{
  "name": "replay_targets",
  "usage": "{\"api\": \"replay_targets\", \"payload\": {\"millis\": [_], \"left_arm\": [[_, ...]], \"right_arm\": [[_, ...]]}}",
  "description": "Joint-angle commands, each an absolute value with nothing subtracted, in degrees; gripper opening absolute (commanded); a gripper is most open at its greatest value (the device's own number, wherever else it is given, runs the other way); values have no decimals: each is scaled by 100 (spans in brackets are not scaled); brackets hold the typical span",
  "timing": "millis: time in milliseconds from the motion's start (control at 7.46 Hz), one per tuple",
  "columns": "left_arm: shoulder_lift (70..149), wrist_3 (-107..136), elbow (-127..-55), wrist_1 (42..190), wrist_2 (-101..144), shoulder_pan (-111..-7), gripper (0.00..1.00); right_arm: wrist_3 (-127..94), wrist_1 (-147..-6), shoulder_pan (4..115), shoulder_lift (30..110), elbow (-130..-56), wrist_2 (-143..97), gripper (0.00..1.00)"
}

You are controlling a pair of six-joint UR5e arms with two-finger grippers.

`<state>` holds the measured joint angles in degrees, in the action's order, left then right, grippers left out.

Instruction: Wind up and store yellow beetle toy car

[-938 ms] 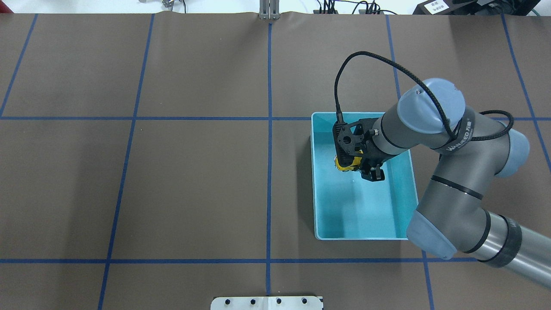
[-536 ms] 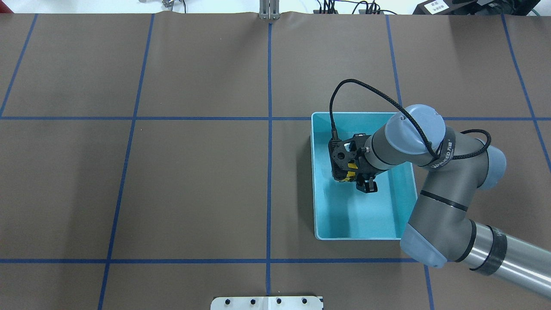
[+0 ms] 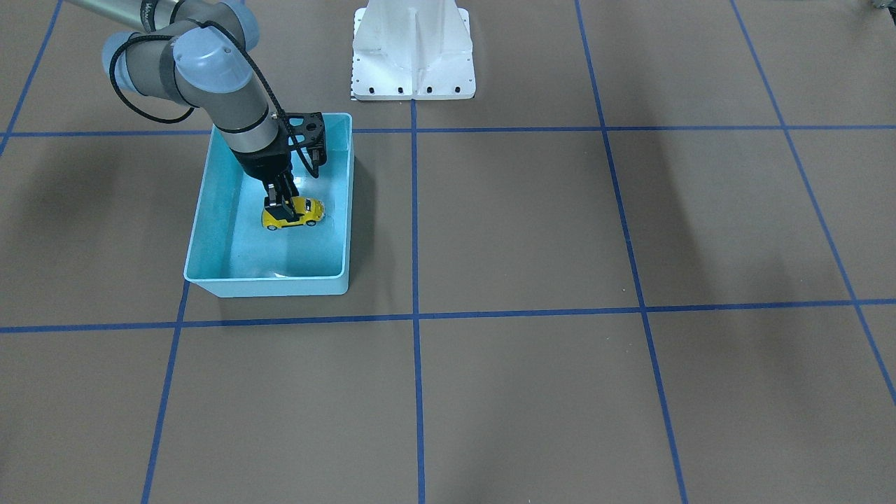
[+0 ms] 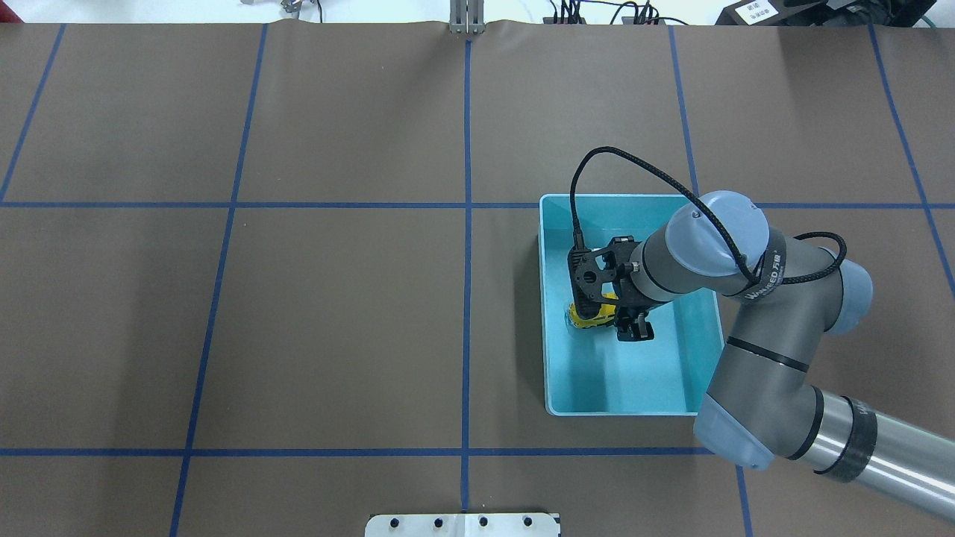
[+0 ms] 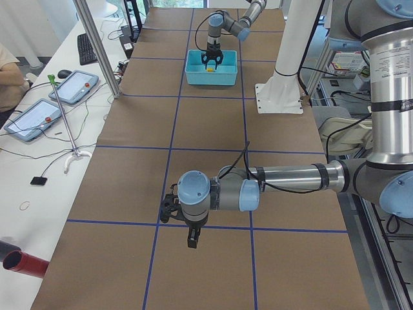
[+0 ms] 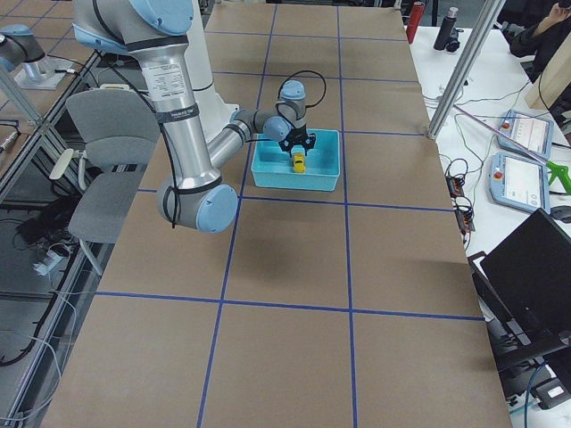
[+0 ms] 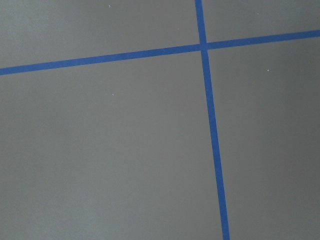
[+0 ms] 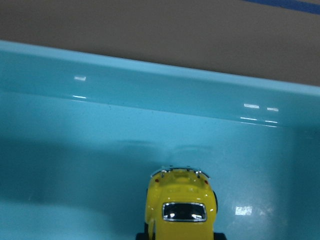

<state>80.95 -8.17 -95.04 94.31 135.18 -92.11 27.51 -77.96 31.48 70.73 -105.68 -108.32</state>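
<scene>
The yellow beetle toy car [image 3: 299, 212] sits low inside the light blue bin [image 3: 266, 285], at or just above its floor. My right gripper [image 3: 280, 204] reaches down into the bin and is opening around the car's rear half. In the overhead view the car [image 4: 588, 319] peeks out from under the gripper [image 4: 615, 322], near the bin's left wall [image 4: 547, 298]. The right wrist view shows the car's roof and window [image 8: 182, 210] against the bin's floor. My left gripper [image 5: 191, 237] hangs over bare table far from the bin; I cannot tell whether it is open or shut.
The brown table mat has blue tape grid lines. The robot's white base plate [image 3: 413, 63] stands just behind the bin. The left wrist view shows only mat and tape.
My right gripper has come down into the bin with the car and shifted a little toward the robot's side. The car now sits lower, near the bin's floor.
</scene>
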Motion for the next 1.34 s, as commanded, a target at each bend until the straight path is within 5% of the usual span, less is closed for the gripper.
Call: {"api": "replay_targets", "payload": {"millis": [0, 268, 670, 1207], "left_arm": [[8095, -817, -9501, 9431, 13518, -9211, 100], [8095, -817, -9510, 9431, 13518, -9211, 100], [8095, -817, -9510, 9431, 13518, -9211, 100], [8095, -817, -9510, 9431, 13518, -9211, 100]], "right_arm": [[2672, -7752, 3164, 7075, -10704, -10872, 100], [1328, -8327, 3880, 6979, -11343, -11647, 100], [-513, -8883, 6355, 7144, -11409, -12682, 100], [-642, -9018, 8304, 8154, -9426, -13092, 100]]}}
